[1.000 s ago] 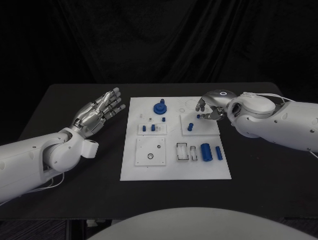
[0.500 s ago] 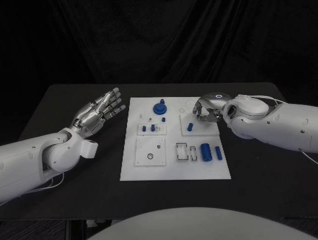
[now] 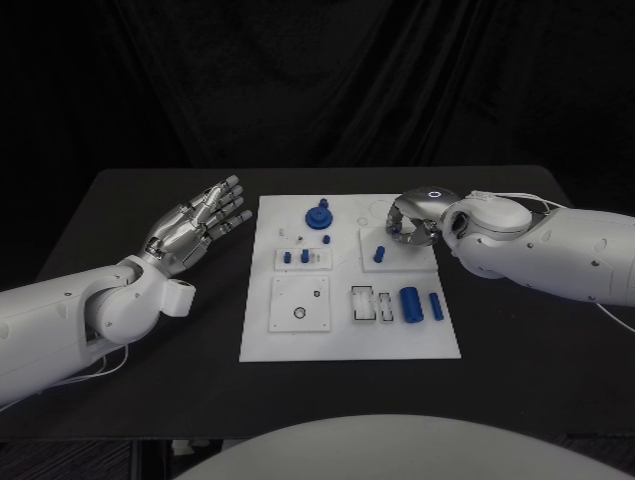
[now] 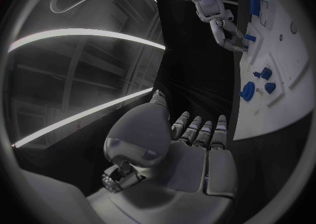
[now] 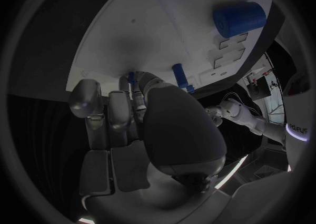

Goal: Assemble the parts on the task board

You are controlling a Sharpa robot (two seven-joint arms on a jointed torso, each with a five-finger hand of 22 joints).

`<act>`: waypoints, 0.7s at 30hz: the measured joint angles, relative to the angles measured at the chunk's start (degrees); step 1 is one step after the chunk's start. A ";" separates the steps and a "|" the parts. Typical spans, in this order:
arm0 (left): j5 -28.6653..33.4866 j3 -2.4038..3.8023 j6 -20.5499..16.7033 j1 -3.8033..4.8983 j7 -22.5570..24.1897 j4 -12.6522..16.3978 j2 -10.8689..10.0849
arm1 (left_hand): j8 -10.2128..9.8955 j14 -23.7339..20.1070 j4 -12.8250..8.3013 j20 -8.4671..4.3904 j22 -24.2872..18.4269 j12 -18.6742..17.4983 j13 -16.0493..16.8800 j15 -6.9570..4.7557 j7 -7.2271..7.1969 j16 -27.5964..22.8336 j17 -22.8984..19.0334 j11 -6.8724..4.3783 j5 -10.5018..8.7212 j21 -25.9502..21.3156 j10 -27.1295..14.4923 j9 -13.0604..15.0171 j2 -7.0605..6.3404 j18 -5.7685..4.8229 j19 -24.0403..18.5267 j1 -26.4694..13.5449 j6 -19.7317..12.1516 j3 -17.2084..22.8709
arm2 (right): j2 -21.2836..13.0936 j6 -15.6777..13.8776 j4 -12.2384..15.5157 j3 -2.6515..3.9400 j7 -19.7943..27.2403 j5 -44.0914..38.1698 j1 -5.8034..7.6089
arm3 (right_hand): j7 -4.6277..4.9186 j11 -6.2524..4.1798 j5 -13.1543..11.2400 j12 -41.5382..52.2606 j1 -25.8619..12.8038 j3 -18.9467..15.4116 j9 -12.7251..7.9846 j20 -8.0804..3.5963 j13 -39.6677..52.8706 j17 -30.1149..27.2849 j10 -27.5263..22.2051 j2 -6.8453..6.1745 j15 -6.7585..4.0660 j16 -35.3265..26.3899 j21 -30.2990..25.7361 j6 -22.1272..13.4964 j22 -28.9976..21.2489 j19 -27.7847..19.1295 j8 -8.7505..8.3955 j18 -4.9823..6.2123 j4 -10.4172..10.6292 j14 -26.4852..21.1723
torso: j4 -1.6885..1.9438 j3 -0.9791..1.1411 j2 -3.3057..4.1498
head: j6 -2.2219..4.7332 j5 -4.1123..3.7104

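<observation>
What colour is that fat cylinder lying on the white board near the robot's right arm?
Blue. The cylinder shows best in the right wrist view.

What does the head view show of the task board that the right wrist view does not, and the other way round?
Only the head view shows the whole task board, the round blue knob part at its far edge, and the left hand spread open beside the board. Only the right wrist view shows, close up, the right hand's fingers reaching a small blue peg. Both show the right hand over the board and the large blue cylinder.
</observation>
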 measured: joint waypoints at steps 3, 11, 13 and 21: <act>0.01 0.00 0.07 -0.02 0.00 -0.04 0.00 | 0.00 0.00 -0.12 0.20 0.00 0.00 0.00 0.00 0.00 0.00 0.00 0.00 0.40 0.00 0.00 0.00 0.00 0.00 0.21 0.02 0.00 -0.12 | 0.00 0.03 -0.09 0.00 0.03 0.02 -0.04 | 0.19 0.00 1.12 0.27 -0.01 0.43 0.48 0.00 0.00 0.00 0.41 0.01 0.00 0.04 0.16 0.19 0.00 0.00 0.26 0.00 -0.43 0.00 | 0.01 -0.02 -0.01 | 0.00 0.06; 0.02 0.00 0.18 -0.06 0.01 -0.21 0.06 | 0.00 0.20 -0.32 0.41 0.12 -0.01 0.00 0.19 0.00 0.00 0.00 0.00 0.99 0.00 0.00 0.00 0.12 0.00 0.42 0.72 0.00 -0.32 | 0.10 0.11 -0.36 0.02 0.09 0.06 -0.06 | 0.21 -0.20 2.89 0.27 -0.54 1.08 1.52 0.00 -0.12 0.00 0.61 0.09 0.00 0.24 0.37 1.06 -0.01 0.00 0.89 0.00 -1.46 0.00 | -0.04 -0.05 -0.01 | 0.00 0.16; 0.02 0.00 0.20 -0.06 0.01 -0.23 0.12 | 0.00 0.16 -0.40 0.41 0.12 -0.01 0.00 0.22 0.00 0.00 0.00 0.00 1.28 0.00 0.00 0.00 0.16 0.00 0.42 0.76 0.00 -0.40 | 0.21 0.12 -0.43 0.03 0.10 0.06 -0.06 | 0.30 -0.21 3.13 0.54 -0.54 1.17 1.88 0.00 -0.12 0.00 1.01 0.09 0.00 0.24 0.38 1.13 -0.01 0.00 1.16 0.00 -1.67 0.00 | -0.05 -0.05 -0.01 | 0.00 0.10; 0.04 0.00 0.29 -0.10 0.01 -0.30 0.22 | 0.00 0.19 -0.58 0.81 0.11 -0.01 0.00 0.60 0.00 0.00 0.05 0.00 2.11 0.22 0.00 0.00 0.26 0.00 0.41 1.33 0.00 -0.58 | 0.44 0.08 -0.70 0.07 0.29 0.08 -0.06 | 0.73 -0.82 3.13 0.99 -0.54 1.89 3.71 -0.41 -0.13 0.01 2.47 0.09 -0.43 0.49 1.48 1.96 -0.02 0.41 2.31 -0.01 -3.50 0.01 | -0.06 -0.03 0.03 | 0.00 0.03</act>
